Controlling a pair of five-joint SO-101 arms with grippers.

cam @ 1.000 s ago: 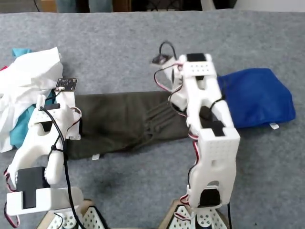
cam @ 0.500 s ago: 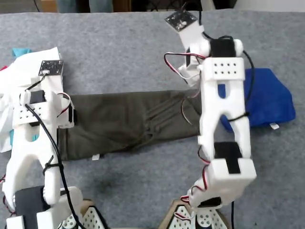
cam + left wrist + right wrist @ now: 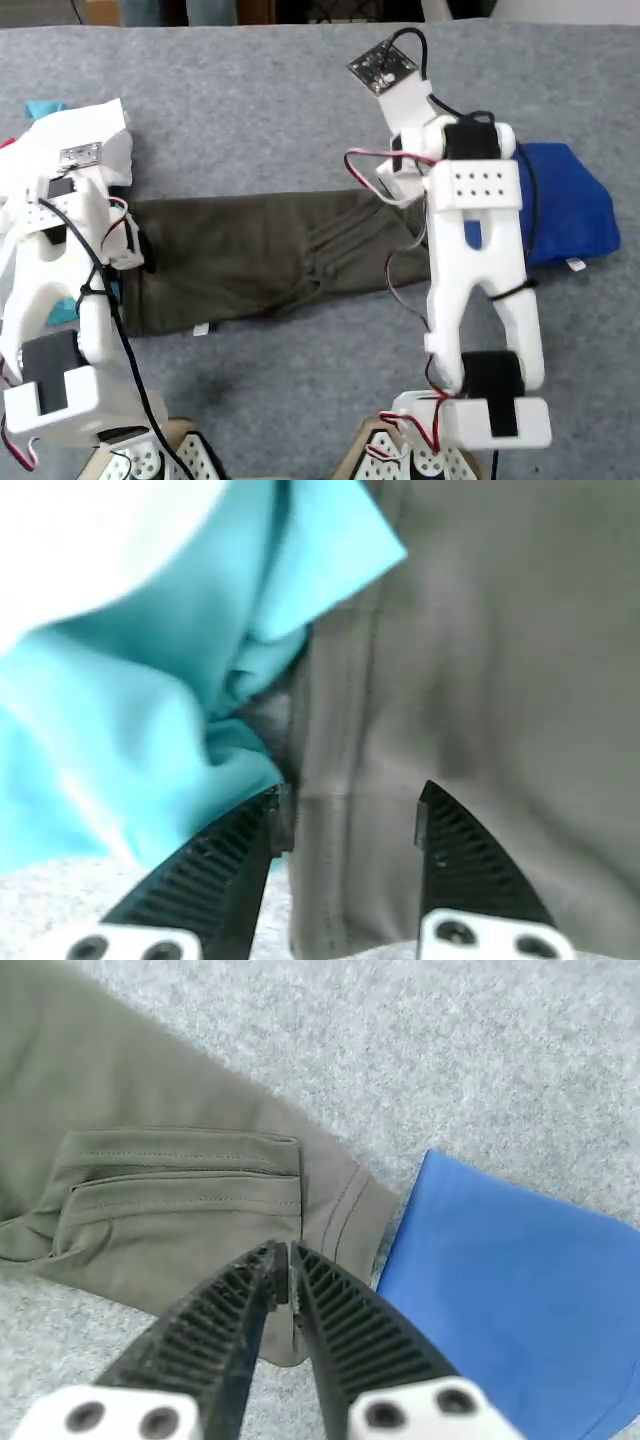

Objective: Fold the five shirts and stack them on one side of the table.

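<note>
An olive shirt (image 3: pixel 260 255) lies folded into a long band across the middle of the grey table (image 3: pixel 250 90). My left gripper (image 3: pixel 348 815) is open just above the band's left edge, beside a teal shirt (image 3: pixel 130 710). The olive shirt (image 3: pixel 480 650) lies flat under its fingers. My right gripper (image 3: pixel 283 1253) is shut, holds nothing, and hovers over the olive shirt's (image 3: pixel 150 1160) right end near its sleeve hem. A folded blue shirt (image 3: pixel 565 205) lies at the right, also seen as the blue shirt (image 3: pixel 510 1290) next to the olive one.
A crumpled white shirt (image 3: pixel 70 140) is heaped at the left edge over the teal shirt (image 3: pixel 60 310). A sliver of red cloth (image 3: pixel 6 143) pokes out there. Bare table stretches along the far side and the near middle.
The right arm has risen and swung toward the far side, off the olive shirt's right end. The left arm has shifted left to the shirt's left edge. The shirt stays flat.
</note>
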